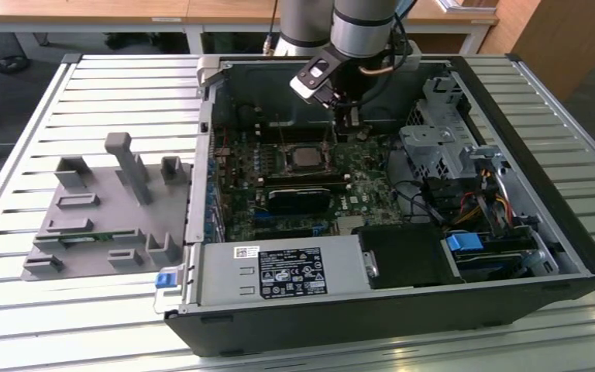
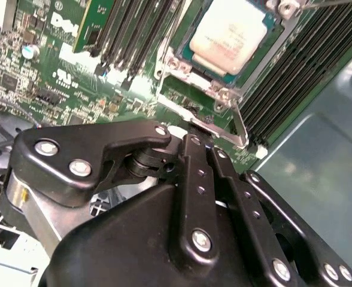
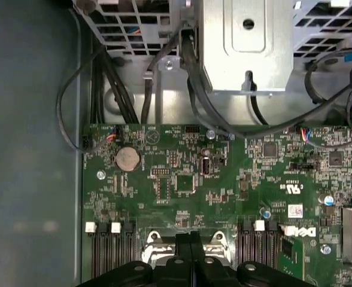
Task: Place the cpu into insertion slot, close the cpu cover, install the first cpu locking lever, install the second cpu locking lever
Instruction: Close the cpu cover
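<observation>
Silver-beige flat square cpu (image 2: 233, 30) sits in dark silver-rimmed insertion slot (image 2: 222, 94), just beyond black gripper (image 2: 195, 137); jaws closed together, tips by slot's near rim.

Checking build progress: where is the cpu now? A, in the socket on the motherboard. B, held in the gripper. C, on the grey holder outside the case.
A: the cpu lies silver face up in the insertion slot on the green motherboard, apart from the gripper.
</observation>
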Robot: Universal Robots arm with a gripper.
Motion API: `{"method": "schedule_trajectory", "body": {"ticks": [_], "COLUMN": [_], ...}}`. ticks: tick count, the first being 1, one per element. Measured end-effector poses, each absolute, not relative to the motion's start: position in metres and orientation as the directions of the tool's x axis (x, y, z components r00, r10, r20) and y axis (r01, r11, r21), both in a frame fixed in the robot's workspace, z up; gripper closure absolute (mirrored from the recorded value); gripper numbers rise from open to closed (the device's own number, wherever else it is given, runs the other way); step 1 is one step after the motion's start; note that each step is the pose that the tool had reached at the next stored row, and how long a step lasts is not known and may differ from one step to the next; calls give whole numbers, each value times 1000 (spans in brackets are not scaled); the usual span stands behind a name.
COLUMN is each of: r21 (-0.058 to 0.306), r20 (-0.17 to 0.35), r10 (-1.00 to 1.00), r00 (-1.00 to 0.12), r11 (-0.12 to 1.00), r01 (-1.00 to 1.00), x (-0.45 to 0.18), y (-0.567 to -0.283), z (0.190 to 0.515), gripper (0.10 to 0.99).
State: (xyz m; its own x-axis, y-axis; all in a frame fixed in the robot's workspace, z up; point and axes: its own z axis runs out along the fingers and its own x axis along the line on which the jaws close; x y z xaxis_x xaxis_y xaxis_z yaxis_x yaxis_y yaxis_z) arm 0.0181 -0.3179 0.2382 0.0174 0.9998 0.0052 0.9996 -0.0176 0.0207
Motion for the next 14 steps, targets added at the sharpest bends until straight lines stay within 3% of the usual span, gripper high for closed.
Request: {"method": "schedule_trajectory", "body": {"ticks": [14], "r21": [21], "r20": [5], "r10": [1000], "r00": [17], "r11": [-18], "r01": [1000], "x": [-2], "y": [-318], "z": [232], "gripper": [980]}}
